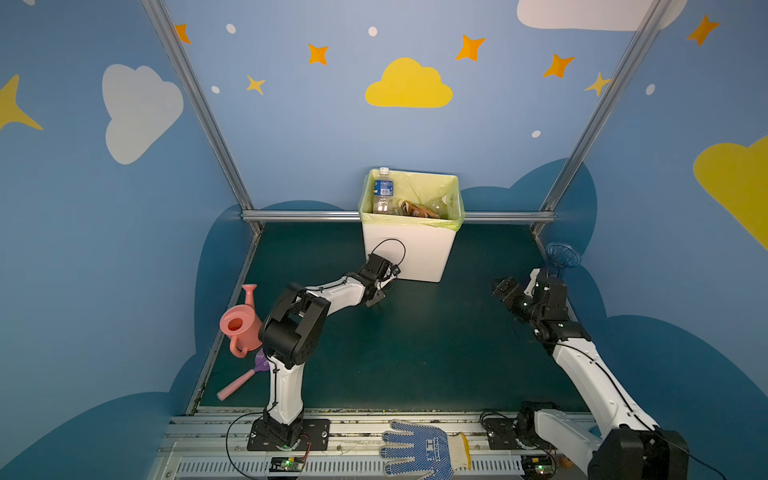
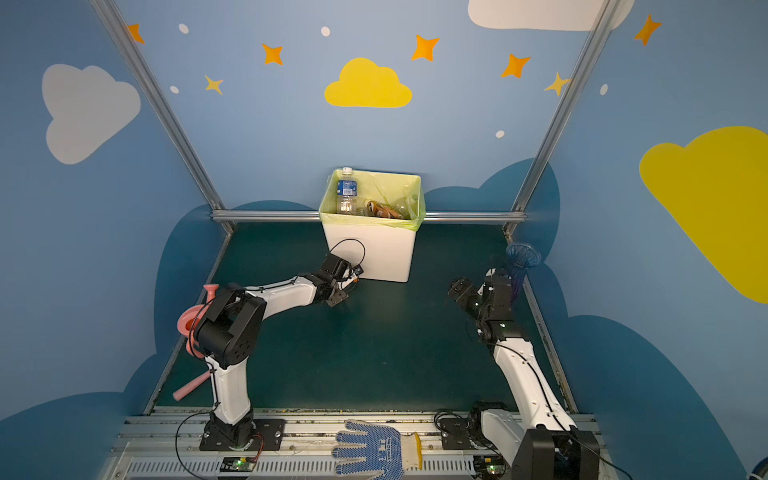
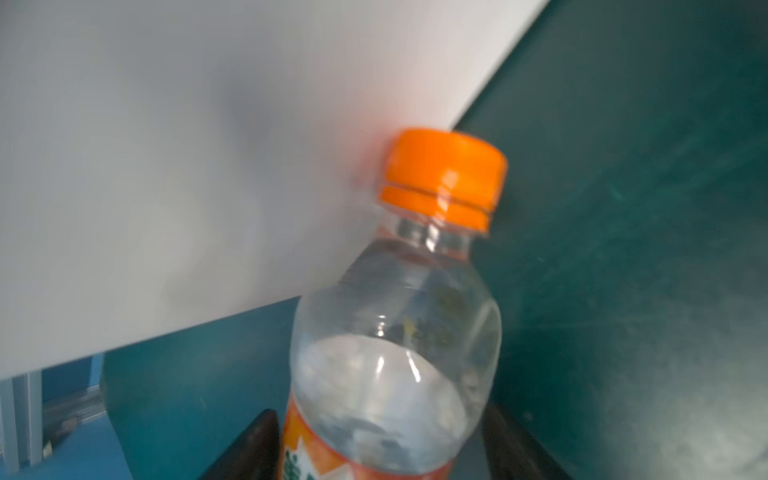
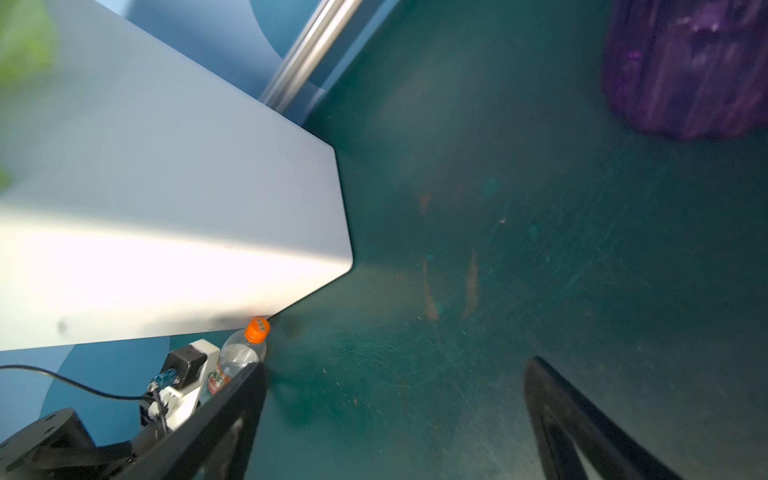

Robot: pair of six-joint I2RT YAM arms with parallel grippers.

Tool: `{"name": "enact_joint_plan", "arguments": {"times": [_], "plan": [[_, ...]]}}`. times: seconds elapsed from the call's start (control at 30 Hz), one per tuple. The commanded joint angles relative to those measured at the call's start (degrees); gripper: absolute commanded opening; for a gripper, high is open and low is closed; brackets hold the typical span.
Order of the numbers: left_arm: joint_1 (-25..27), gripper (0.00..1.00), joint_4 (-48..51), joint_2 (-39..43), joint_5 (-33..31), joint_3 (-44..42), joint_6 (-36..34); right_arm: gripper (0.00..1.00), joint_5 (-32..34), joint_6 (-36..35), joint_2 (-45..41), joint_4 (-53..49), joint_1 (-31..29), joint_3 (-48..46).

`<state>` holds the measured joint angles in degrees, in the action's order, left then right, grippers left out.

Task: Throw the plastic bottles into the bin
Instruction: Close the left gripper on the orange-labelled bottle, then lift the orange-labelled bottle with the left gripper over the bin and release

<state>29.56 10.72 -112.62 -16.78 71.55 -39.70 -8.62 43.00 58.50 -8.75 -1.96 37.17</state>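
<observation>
**at the foot of the bin: orange-capped bottle being picked up**

at the back of the green table, the white bin is standing with its yellow-green liner folded over the rim. it is already holding a blue-labelled bottle and a few others. just in front of its lower left corner, the left gripper is clasping the orange-capped bottle. its jaws are standing part-way open and seemingly pressing the labelled body from both sides. the right gripper is hovering spread wide and empty, near the ribbed purple vase. the orange cap is lying against, or just beside, the bin's wall. the pick-up looks like the step in hand. the next move is calling for a lift clear above the rim before letting go.
</observation>
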Motion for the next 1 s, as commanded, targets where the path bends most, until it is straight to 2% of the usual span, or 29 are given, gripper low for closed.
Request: {"name": "enact_joint_plan", "arguments": {"times": [0.0, 0.1, 0.27, 0.4, 0.53, 0.63, 0.77, 0.87, 0.97], "plan": [[0.0, 0.68, 6.1, 0.5, 4.8, 0.2, 2.2, 0.95, -1.0, 1.3, -0.4, 1.5, 0.7, -1.4], [0.4, 0.63, 8.3, 1.3, 6.0, -0.2, 3.3, 0.95, -1.9, 1.9, -0.2, 1.9, 1.0, -1.4], [1.6, 0.62, 11.0, 3.8, 6.7, -1.2, 4.9, 0.95, -2.4, 2.1, -0.7, 1.5, 1.3, -1.4], [2.7, 0.52, 11.8, 6.1, 7.8, -2.0, 6.6, 0.95, -2.4, 2.0, -1.4, 1.0, 1.4, -1.7], [3.9, 0.46, 12.4, 10.8, 9.7, -3.4, 8.9, 0.95, -2.3, 2.1, -2.2, 0.3, 1.6, -1.7], [4.8, 0.43, 8.2, 18.6, 11.6, -7.5, 11.8, 0.95, -2.4, 2.2, -3.0, 0.1, 1.9, -1.7], [5.1, 0.36, 1.4, 35.1, 15.4, -13.0, 15.2, 0.95, -2.4, 2.0, -3.9, -0.3, 2.2, -1.7], [4.8, 0.35, -5.5, 48.2, 14.6, -14.5, 17.4, 0.95, -2.8, 2.0, -4.4, -0.5, 2.7, -1.3], [3.8, 0.39, -14.4, 56.9, 13.7, -12.8, 18.2, 0.95, -3.2, 2.0, -5.0, -0.6, 2.9, -0.9]]}}
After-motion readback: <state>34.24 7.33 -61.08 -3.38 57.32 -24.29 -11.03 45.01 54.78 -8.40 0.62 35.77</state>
